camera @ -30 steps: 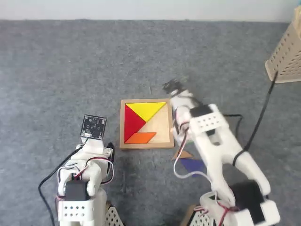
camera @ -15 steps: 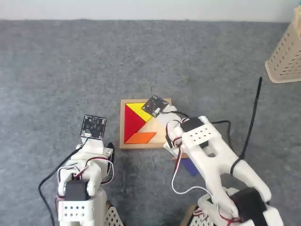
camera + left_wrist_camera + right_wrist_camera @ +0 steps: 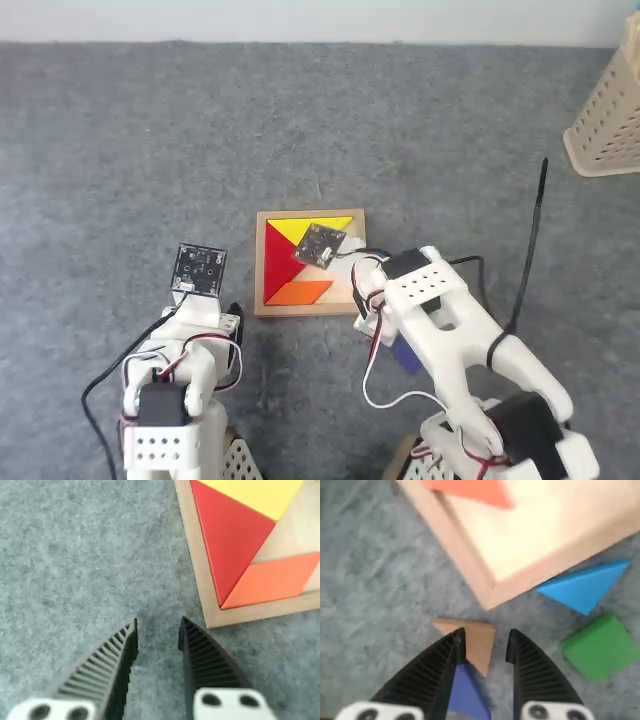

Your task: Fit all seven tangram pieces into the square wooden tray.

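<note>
Evidently the fourth pickup is in hand: the spread fingers [image 3: 442, 665] of the right gripper [image 3: 486, 632] straddle the tan triangle [image 3: 479, 647] just off the near right corner of the tray [image 3: 465, 545], so closing squarely on it likely comes next. The left gripper [image 3: 159, 622], fingers also apart, hangs over the carpet [image 3: 75, 555] by the near left corner. Three pieces sit in the tray, the yellow triangle [image 3: 255, 495], red triangle [image 3: 225, 535] and orange piece [image 3: 275, 580]; four lie outside it, counting the dark blue piece [image 3: 465, 690], light blue triangle [image 3: 582, 587] and green square [image 3: 600, 647].

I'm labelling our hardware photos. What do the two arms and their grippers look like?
The left arm and right arm are white plastic shells with small round holes and black motors. Thin red, black and white wires loop along them; each wrist carries a small black circuit board. The left gripper and right gripper each have two black, ribbed, pointed fingers on white bases.
</note>
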Controlling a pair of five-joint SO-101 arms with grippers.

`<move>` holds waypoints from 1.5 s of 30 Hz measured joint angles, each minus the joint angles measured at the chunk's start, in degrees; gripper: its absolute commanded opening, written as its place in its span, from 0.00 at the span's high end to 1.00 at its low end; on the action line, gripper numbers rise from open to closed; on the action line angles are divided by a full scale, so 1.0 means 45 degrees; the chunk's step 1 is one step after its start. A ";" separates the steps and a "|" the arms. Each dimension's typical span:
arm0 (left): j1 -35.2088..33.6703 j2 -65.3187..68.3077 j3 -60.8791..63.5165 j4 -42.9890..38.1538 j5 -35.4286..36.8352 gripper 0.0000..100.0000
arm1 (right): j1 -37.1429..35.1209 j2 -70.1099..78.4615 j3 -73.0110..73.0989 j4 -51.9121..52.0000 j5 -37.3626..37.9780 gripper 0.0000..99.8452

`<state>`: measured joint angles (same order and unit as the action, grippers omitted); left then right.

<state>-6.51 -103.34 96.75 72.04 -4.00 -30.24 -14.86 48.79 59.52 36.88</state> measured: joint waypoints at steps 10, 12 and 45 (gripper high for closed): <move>0.0000 0.0000 0.0000 0.0000 0.0000 0.87 | -0.0117 0.0000 0.0176 0.0371 0.1114 0.86; 0.0000 0.0000 0.0000 0.0000 0.0000 0.87 | -0.0215 0.0000 0.0332 0.0371 0.1114 0.86; 0.0000 0.0000 0.0000 0.0000 0.0000 0.87 | 0.0801 0.0000 0.1270 -0.0977 0.1856 0.99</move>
<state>-6.51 -103.34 96.75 72.04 -4.00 -26.64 -14.86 54.51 55.12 45.23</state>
